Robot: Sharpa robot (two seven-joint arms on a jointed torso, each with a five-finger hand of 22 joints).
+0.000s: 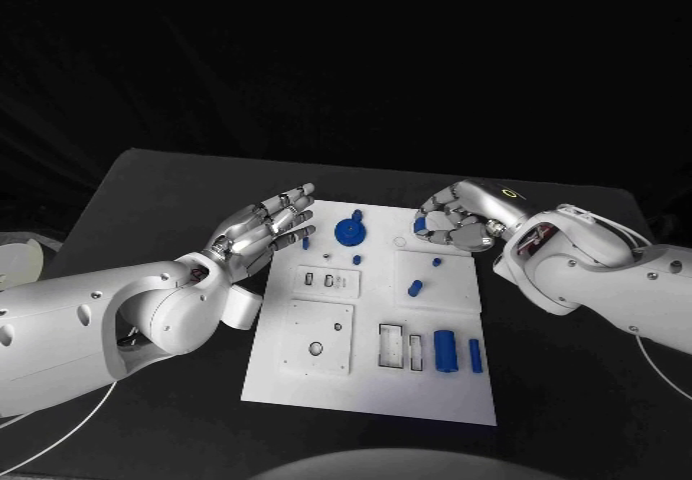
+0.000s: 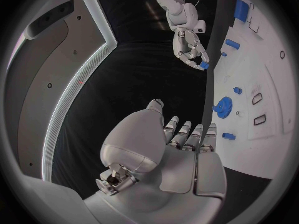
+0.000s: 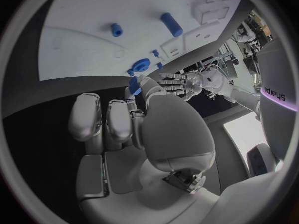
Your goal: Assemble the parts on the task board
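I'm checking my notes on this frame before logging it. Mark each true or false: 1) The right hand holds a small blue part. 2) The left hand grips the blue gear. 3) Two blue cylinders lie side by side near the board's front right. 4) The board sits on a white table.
1) True: the right hand pinches a small blue part in its fingers.
2) False: the left hand is open; the blue gear sits on the task board.
3) True: two blue cylinders.
4) False: the table is black.
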